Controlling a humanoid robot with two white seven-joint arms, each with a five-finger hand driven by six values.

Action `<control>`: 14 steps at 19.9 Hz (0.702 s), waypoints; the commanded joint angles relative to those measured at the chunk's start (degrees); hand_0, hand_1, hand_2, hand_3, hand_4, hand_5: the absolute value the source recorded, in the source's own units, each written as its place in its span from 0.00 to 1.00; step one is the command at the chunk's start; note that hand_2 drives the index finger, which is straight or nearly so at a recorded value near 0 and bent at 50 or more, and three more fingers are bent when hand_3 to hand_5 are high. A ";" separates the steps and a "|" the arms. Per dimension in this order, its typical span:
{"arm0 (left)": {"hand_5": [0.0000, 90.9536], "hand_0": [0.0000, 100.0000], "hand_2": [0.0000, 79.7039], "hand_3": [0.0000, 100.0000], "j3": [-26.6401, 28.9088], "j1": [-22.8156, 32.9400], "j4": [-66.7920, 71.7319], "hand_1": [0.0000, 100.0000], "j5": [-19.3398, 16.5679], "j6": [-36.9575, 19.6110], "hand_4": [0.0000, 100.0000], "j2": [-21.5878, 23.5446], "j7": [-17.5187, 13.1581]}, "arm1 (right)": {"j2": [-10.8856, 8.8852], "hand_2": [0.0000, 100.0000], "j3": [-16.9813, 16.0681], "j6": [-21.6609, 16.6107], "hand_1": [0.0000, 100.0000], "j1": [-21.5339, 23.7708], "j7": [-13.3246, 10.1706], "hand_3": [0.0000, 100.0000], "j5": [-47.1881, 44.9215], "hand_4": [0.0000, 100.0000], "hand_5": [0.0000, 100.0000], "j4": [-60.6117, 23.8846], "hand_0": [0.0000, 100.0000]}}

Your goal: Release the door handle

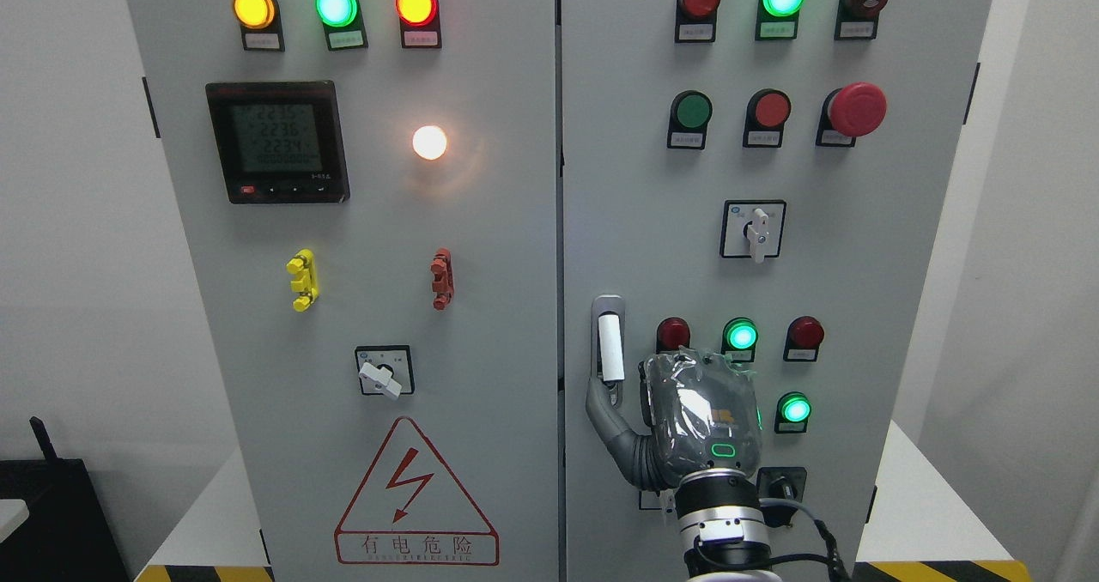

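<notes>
Cabinet's left door [343, 307] has a warning triangle [416, 496] low down. On the right door, the white handle [610, 348] sits by the seam, my right hand [687, 419] just beside it, thumb touching underneath, not gripping.

Matt grey painted metal cabinet [481, 307]; glossy white plastic door handle [610, 348]; right hand [687, 419] under crinkled clear film (shiny).
</notes>
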 commanded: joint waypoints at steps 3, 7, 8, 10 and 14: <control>0.00 0.12 0.00 0.00 0.97 -1.50 0.00 0.39 0.00 0.04 0.00 -0.02 0.01 | 0.10 1.00 -1.01 0.05 0.14 0.17 -0.05 1.00 -0.02 0.99 0.98 -0.16 0.47; 0.00 0.12 0.00 0.00 0.97 -1.50 0.00 0.39 0.00 0.04 0.00 -0.02 0.01 | 0.19 1.00 -1.01 0.13 0.14 0.35 -0.05 1.00 -0.02 0.99 0.98 -0.24 0.48; 0.00 0.12 0.00 0.00 0.97 -1.41 0.00 0.39 0.00 0.04 0.00 -0.02 0.01 | 0.19 1.00 -1.01 0.13 0.14 0.44 -0.05 1.00 -0.02 0.99 0.98 -0.24 0.48; 0.00 0.12 0.00 0.00 0.97 -1.50 0.00 0.39 0.00 0.04 0.00 -0.02 0.01 | 0.10 1.00 -1.44 0.13 0.14 0.44 -0.13 1.00 -0.02 0.99 0.98 -0.24 0.48; 0.00 0.12 0.00 0.00 0.97 -1.50 0.00 0.39 0.00 0.04 0.00 -0.02 0.01 | 0.10 1.00 -1.80 0.13 0.14 0.44 -0.13 1.00 -0.02 0.99 0.98 -0.68 0.48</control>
